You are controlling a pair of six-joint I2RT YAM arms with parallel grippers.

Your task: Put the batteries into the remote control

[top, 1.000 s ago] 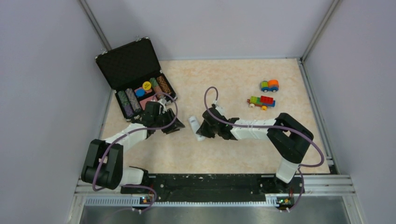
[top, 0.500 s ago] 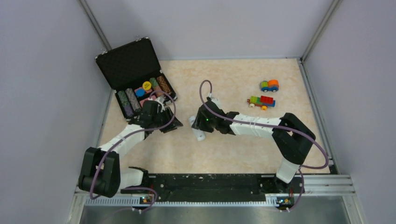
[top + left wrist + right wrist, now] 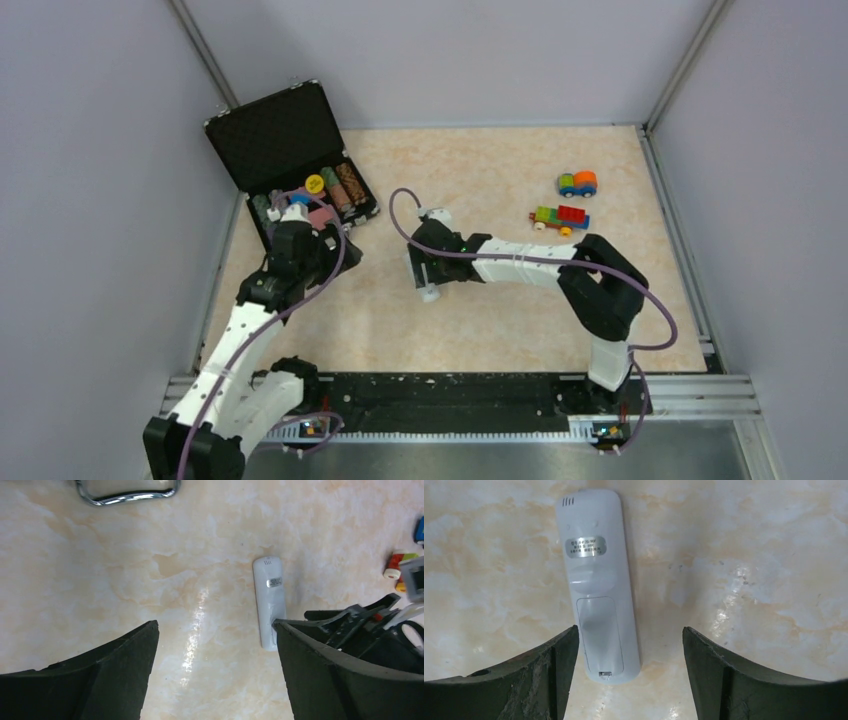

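The remote control (image 3: 596, 580) lies flat on the marbled bench (image 3: 500, 170), a little left of centre in the top view, with its back facing up. In the right wrist view it runs from the upper left down to the middle of the frame, slightly tilted. A silver label sits near its upper end and the battery cover is closed over its lower half.

The right gripper (image 3: 630, 630) hangs over the remote's lower end, released. Its jaws are spread wide: one finger is just at the remote's left edge, the other is apart from it on the right, and nothing is pinched.

The left gripper (image 3: 216, 625) is also released, its jaws wide over bare bench with nothing between them. In its view the remote sits right of centre, next to the right-hand finger.

An open black chip case (image 3: 280, 140) stands at the upper left of the top view. Two toy block cars (image 3: 562, 216) sit at the upper right.
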